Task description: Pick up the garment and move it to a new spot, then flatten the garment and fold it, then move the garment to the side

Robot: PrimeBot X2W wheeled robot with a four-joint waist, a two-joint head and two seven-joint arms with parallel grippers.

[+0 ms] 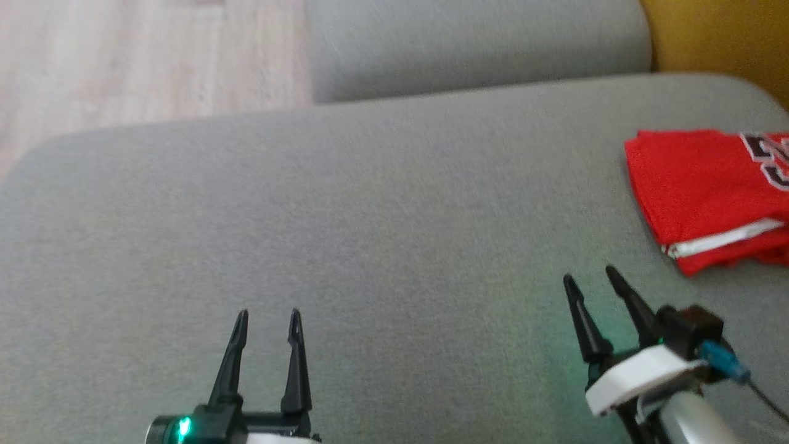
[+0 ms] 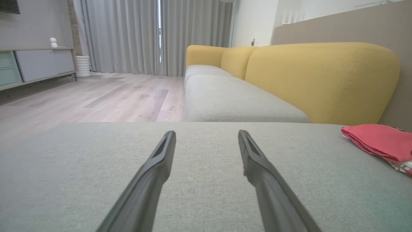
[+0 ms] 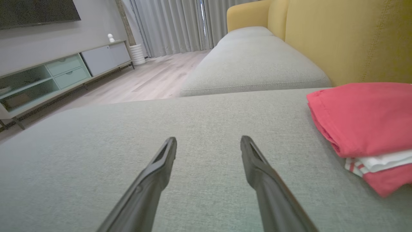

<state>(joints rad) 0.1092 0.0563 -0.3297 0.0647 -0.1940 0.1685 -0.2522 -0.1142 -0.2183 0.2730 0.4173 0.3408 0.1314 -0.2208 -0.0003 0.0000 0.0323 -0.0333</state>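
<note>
The red garment (image 1: 703, 185) lay folded into a compact stack at about 3 o'clock in the head view, near the right-hand edge of the grey sofa cushion (image 1: 370, 216). A white-striped hem showed along its near side, and part of a printed number ran off the frame. That spot, out of the broad middle of the cushion, fitted the last step of the task, so the job looked as good as finished. The right claw (image 1: 588, 273) hovered at 5 o'clock, just short of the garment's near corner and apart from it, its two fingers spread and empty. It read as a claw done with the cloth, not one reaching for it. The left claw (image 1: 269, 311) sat at 7 o'clock, well apart from the garment, likewise released and holding nothing. It pointed over bare cushion toward 12 o'clock, where the floor (image 1: 123, 61) showed
</note>
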